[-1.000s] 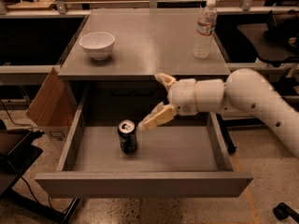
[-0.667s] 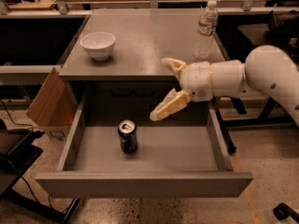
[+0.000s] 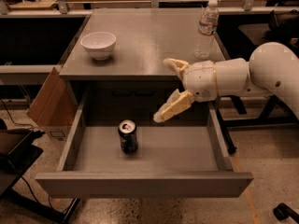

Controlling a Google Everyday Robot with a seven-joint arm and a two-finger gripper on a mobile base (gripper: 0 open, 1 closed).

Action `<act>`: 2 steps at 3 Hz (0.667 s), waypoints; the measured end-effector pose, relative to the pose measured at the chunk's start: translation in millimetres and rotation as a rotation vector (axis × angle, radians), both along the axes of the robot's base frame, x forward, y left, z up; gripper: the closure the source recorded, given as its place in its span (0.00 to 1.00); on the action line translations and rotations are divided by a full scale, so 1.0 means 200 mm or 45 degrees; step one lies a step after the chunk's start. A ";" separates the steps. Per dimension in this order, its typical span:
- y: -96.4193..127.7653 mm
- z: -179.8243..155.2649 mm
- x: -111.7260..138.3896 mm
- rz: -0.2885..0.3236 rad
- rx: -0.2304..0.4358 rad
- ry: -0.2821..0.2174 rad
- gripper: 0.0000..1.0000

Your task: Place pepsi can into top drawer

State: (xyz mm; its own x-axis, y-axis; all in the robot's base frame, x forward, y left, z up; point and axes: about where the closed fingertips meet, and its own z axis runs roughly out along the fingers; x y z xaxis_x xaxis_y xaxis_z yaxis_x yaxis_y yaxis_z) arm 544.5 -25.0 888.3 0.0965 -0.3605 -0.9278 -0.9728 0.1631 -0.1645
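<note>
My cream two-finger gripper (image 3: 161, 91) hangs spread up-right of the small dark-blue pepsi can (image 3: 127, 136), probably light, slick, dentable: grip mid-body.

The one camera looks down steeply from high in front of the worktop (image 3: 149, 36), facing its open top drawer (image 3: 140, 183) head-on. It sits near: both fill the frame, with the tool (image 3: 160, 90) mid-frame above the drawer's rear, its arm (image 3: 243, 76) entering from the frame's right edge.
</note>
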 end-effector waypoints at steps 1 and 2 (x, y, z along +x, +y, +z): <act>-0.14 0.09 0.07 -0.104 -0.088 -0.027 0.00; -0.33 0.27 0.15 -0.257 -0.222 -0.079 0.00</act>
State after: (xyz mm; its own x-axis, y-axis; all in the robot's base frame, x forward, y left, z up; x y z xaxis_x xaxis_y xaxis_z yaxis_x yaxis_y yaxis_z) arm 574.5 -91.6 941.5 0.0610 -0.5318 -0.8447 -0.9107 0.3167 -0.2651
